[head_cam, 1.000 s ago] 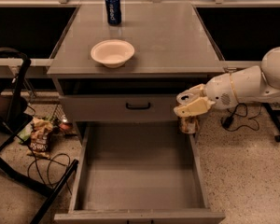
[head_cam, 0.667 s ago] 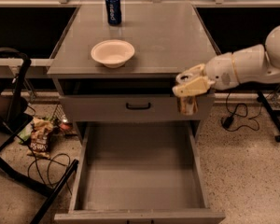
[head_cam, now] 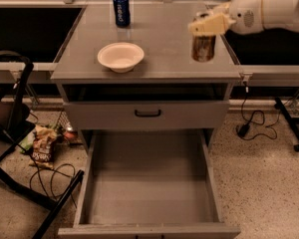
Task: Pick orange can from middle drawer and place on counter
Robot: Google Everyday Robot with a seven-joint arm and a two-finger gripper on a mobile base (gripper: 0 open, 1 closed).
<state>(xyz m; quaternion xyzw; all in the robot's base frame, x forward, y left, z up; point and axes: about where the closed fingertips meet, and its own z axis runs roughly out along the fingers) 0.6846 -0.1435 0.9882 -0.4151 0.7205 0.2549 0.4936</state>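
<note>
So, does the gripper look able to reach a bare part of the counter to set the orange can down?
Probably yes. The gripper, shut on the orange can, is above the right side of the counter. The white bowl and the blue can stand further left, so nothing seems in the way.

A smooth, rounded white arm is seen, divided by a thin dark seam and marked with a grey round disc on its side. It is ended by a pale cream, wedge-shaped gripper with jaws of the same colour, found by the table's right edge, toward the far right corner.
</note>
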